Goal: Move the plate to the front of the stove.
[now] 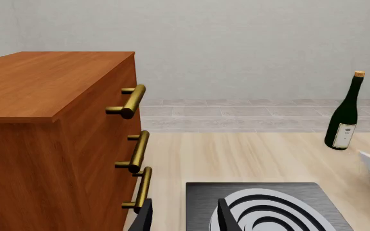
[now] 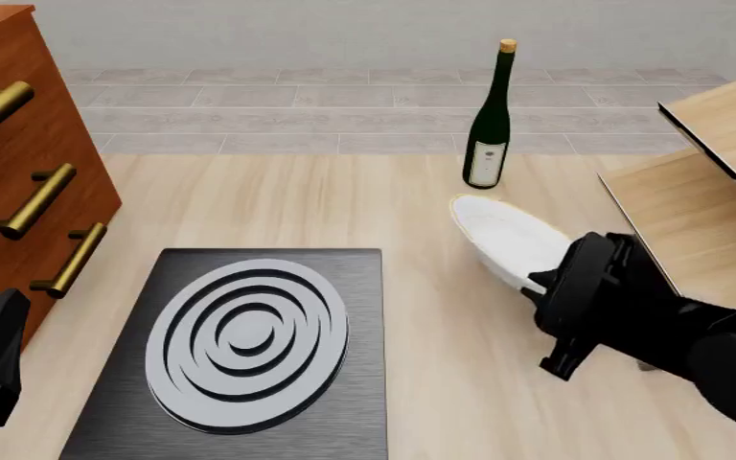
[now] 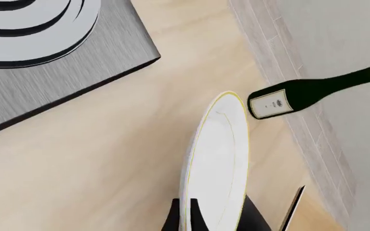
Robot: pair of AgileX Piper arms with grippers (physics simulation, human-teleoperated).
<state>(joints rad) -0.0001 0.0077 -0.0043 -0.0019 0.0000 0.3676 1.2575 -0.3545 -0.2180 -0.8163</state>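
The round shallow white plate with a thin gold rim (image 2: 509, 240) is seen tilted and raised off the pale wood-grain table (image 2: 432, 211), gripped at its near edge by the right gripper (image 3: 214, 216), whose black fingers (image 3: 175, 219) are closed on either side of the rim. The plate is located toward the right side of the table, to the right of the stove and just in front of the bottle, apart from both.

The flat black rectangular stove with a brushed metallic surface and silver-grey concentric oval rings (image 2: 246, 345) lies flat on the near left part of the table. A dark green glass wine bottle with a gold-capped neck (image 2: 490, 120) stands upright toward the far edge; a white label is borne on its lower body, but the writing is too small to be read. A reddish-brown wooden drawer cabinet (image 2: 23, 144) with cylindrical brass bar handles (image 2: 38, 201) occupies the left edge. A light wooden shelf-like structure (image 2: 713, 172) is noted at the right edge.

The left gripper (image 1: 185, 216) is held near the left edge of the stove beside the cabinet, its two dark fingers (image 1: 227, 214) parted with nothing between them.
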